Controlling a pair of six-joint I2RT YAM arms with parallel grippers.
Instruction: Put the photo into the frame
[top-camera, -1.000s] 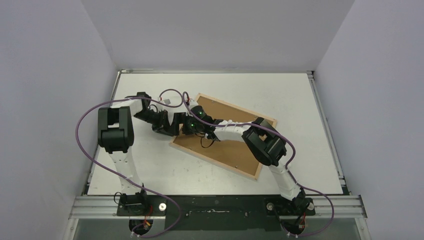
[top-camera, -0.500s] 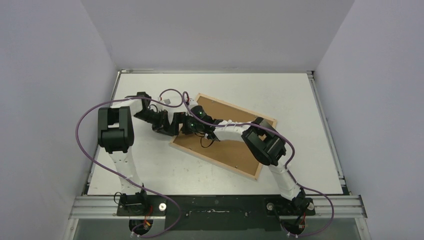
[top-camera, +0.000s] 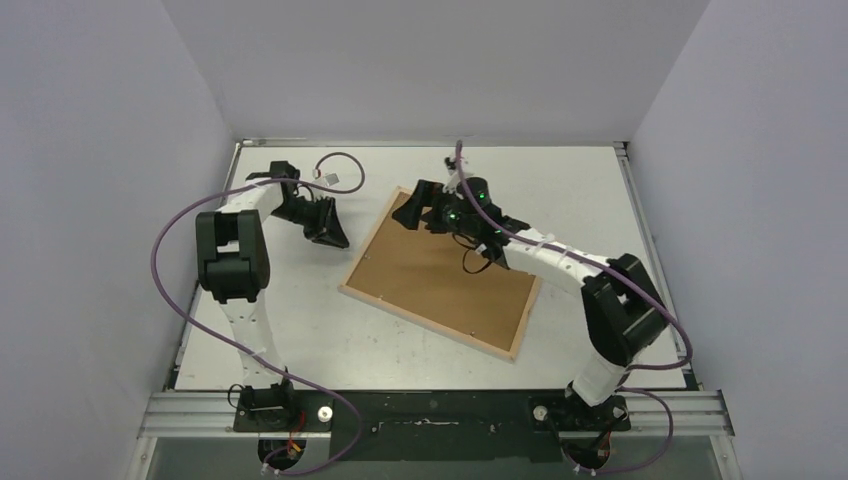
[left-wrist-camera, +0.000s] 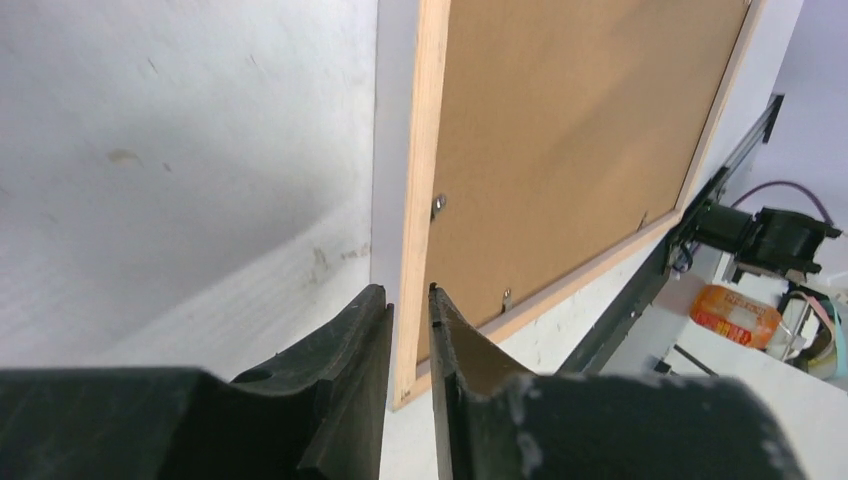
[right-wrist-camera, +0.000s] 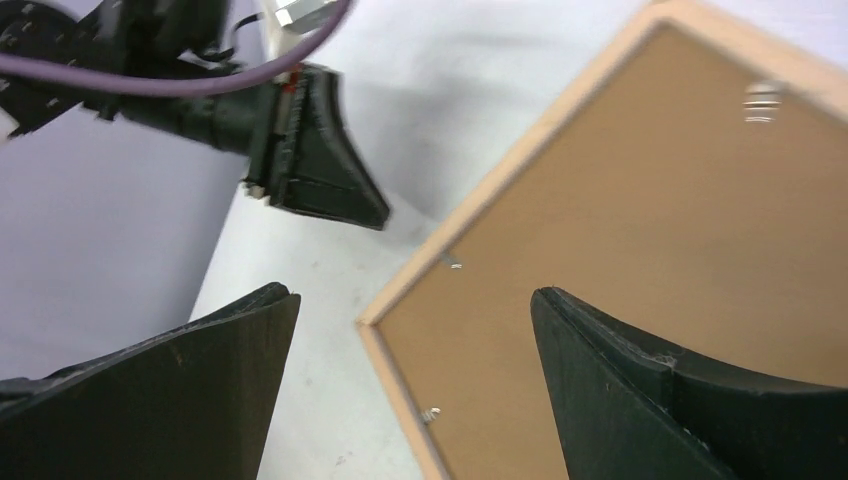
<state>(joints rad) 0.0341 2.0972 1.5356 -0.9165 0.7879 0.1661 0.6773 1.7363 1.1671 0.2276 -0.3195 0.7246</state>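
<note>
The frame (top-camera: 430, 322) lies back-up and skewed on the white table, its light wood slats around a brown backing panel (top-camera: 440, 275). The photo is out of view. My left gripper (top-camera: 338, 240) hovers left of the frame's left edge, apart from it. Its jaws are parted by a narrow gap with nothing between them (left-wrist-camera: 410, 295), and the frame slat (left-wrist-camera: 425, 150) shows beyond the gap. My right gripper (top-camera: 408, 208) hangs wide open and empty over the frame's far left corner (right-wrist-camera: 415, 295). Below it are the slat (right-wrist-camera: 510, 165) and the panel (right-wrist-camera: 640, 230).
Small metal tabs (left-wrist-camera: 438, 205) on the slats hold the panel down. Purple cables (top-camera: 335, 165) loop over the table's far left. Grey walls close three sides. The arms' mounting rail (top-camera: 430, 410) runs along the near edge.
The right arm has swung from the frame's left middle up to its far left corner. The left gripper has risen a little and moved slightly toward the far side, and its jaws have parted slightly.
</note>
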